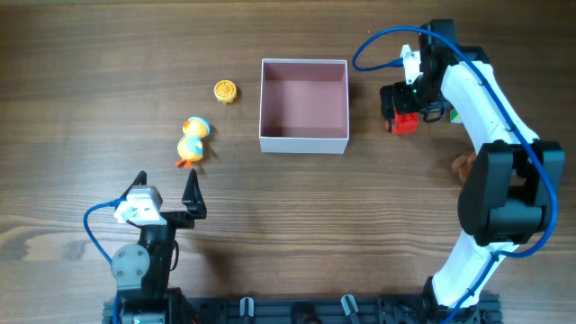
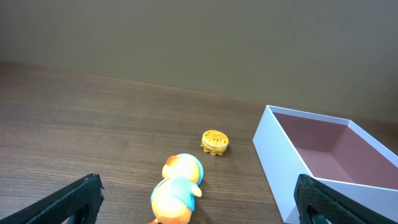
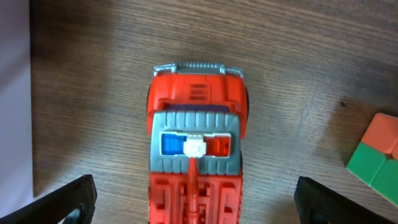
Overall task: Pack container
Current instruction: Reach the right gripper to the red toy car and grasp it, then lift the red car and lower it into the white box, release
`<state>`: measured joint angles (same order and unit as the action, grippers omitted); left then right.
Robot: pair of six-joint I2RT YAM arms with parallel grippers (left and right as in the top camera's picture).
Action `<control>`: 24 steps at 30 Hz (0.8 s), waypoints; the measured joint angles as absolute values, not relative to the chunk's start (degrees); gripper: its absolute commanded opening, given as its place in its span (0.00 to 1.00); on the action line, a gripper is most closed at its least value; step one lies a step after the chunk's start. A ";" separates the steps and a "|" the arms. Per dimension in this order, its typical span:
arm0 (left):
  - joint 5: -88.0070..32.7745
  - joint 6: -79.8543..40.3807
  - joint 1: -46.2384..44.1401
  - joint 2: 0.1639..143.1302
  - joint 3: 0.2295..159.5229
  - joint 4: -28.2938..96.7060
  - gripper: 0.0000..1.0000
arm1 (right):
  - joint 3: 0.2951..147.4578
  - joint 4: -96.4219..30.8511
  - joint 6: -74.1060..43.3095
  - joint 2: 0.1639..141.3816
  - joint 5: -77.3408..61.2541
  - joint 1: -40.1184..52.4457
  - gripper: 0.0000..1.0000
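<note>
The container (image 1: 303, 139), a square white box with a dusty-pink inside, stands open at the table's middle back; it also shows in the left wrist view (image 2: 283, 168), and its wall in the right wrist view (image 3: 13, 99). A red toy fire truck (image 3: 196, 149) lies right of it, also in the overhead view (image 1: 403, 121). My right gripper (image 3: 194, 202) is open above the truck, one finger on each side, not touching. A yellow duck with a blue vest (image 1: 192, 141) (image 2: 177, 193) and a small yellow disc toy (image 1: 225, 91) (image 2: 215, 141) lie left of the container. My left gripper (image 1: 166, 193) (image 2: 202, 205) is open, just short of the duck.
A green and orange block (image 3: 376, 158) lies right of the truck. A small brown thing (image 1: 463, 165) shows beside the right arm. The right arm (image 1: 499, 180) runs along the table's right side.
</note>
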<state>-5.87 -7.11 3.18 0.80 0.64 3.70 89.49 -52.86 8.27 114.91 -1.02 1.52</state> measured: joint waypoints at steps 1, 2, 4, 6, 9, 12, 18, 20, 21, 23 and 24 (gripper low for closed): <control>-5.87 -7.11 3.18 0.80 0.64 3.70 1.00 | 88.92 -52.01 8.27 114.91 -1.02 1.52 1.00; -5.87 -7.14 3.18 0.80 0.64 3.70 1.00 | 88.27 -51.75 8.27 114.91 -1.02 1.52 1.00; -5.87 -7.11 3.18 0.80 0.64 3.70 1.00 | 87.44 -51.31 8.27 114.91 -1.02 1.52 0.99; -5.87 -7.11 3.18 0.80 0.64 3.70 1.00 | 86.96 -51.11 8.27 114.91 -1.02 1.52 0.81; -5.87 -7.11 3.18 0.80 0.64 3.70 1.00 | 86.94 -50.87 8.82 114.91 -0.99 1.52 0.80; -5.87 -7.11 3.18 0.80 0.64 3.70 1.00 | 86.94 -50.89 8.88 115.59 -1.02 1.52 0.80; -5.87 -7.11 3.18 0.80 0.64 3.70 1.00 | 86.59 -50.92 9.06 117.99 -0.95 1.52 0.60; -5.87 -7.11 3.18 0.80 0.64 3.70 1.00 | 86.59 -50.92 9.08 117.99 -0.89 1.52 0.56; -5.87 -7.11 3.18 0.80 0.64 3.70 1.00 | 86.59 -50.92 9.08 117.97 -0.82 1.52 0.56; -5.87 -7.11 3.18 0.80 0.64 3.70 1.00 | 86.72 -50.96 9.06 117.95 -0.84 1.52 0.55; -5.87 -7.14 3.18 0.80 0.64 3.70 1.00 | 87.29 -51.40 9.08 117.91 -0.80 1.52 0.49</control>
<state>-5.87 -7.14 3.18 0.80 0.64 3.70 87.29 -51.40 9.08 117.91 -0.80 1.52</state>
